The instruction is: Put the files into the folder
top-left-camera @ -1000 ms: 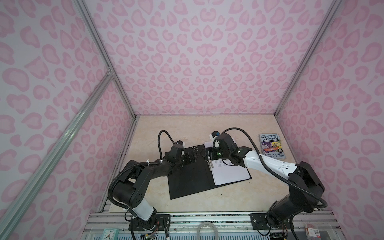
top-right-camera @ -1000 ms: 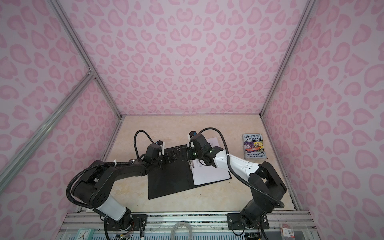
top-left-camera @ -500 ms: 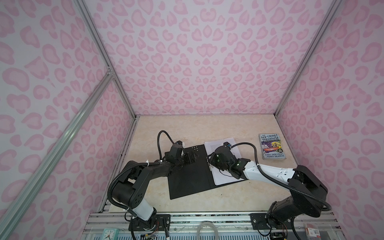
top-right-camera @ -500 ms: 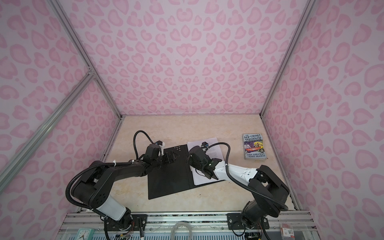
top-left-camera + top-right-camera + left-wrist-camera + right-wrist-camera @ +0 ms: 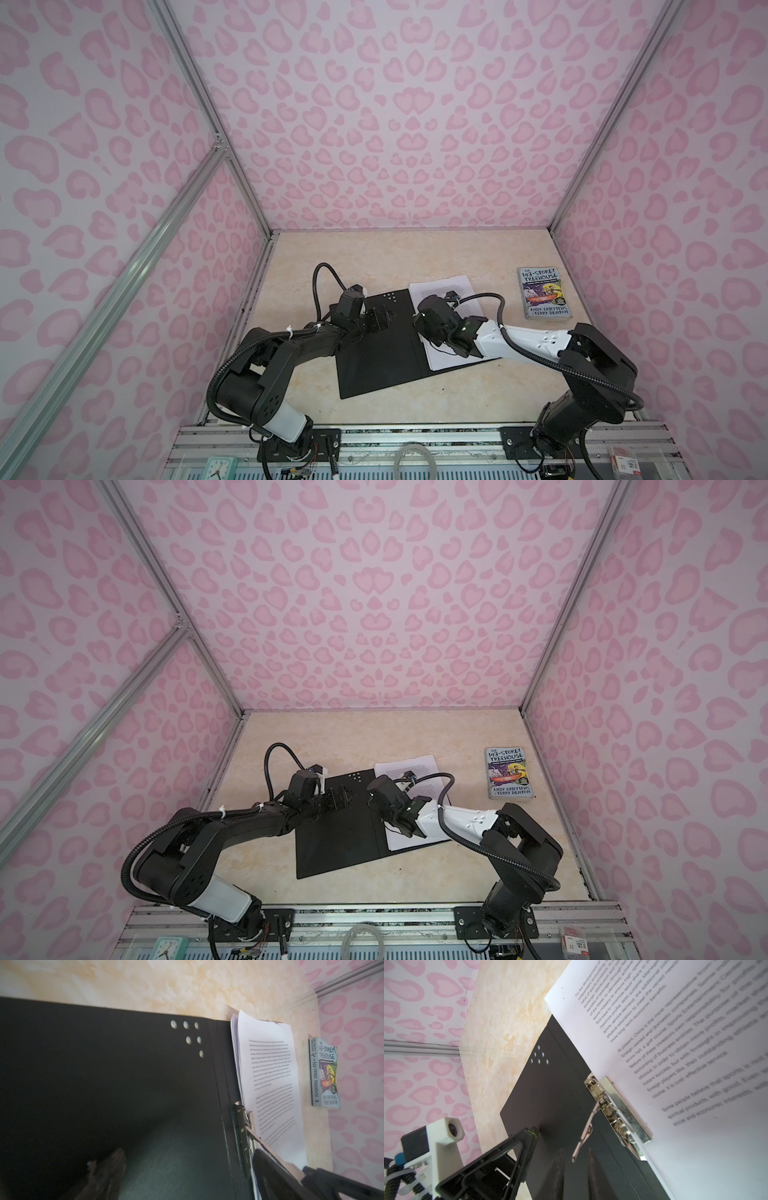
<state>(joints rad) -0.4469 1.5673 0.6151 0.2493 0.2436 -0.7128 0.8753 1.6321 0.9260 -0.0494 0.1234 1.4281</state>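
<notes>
The folder is lying open, black inside up, in the middle of the worktop toward its front edge. The files are resting on its right half, their far end poking past the folder toward the back edge and their spine-side margin sitting under the metal clip.

The left tool is standing wide open and holding nothing, with 1 fingertip seemingly pressing on the left cover. The right tool is hovering at the clip's lever; I cannot tell whether its jaws are gripping it.

The sheets are looking light, floppy and apt to slide over each other, so pinning them flat is likely suiting them better than pinching. The lever is looking stiff and sprung, its free end offering the best hold. A paperback is lying near the right edge.
</notes>
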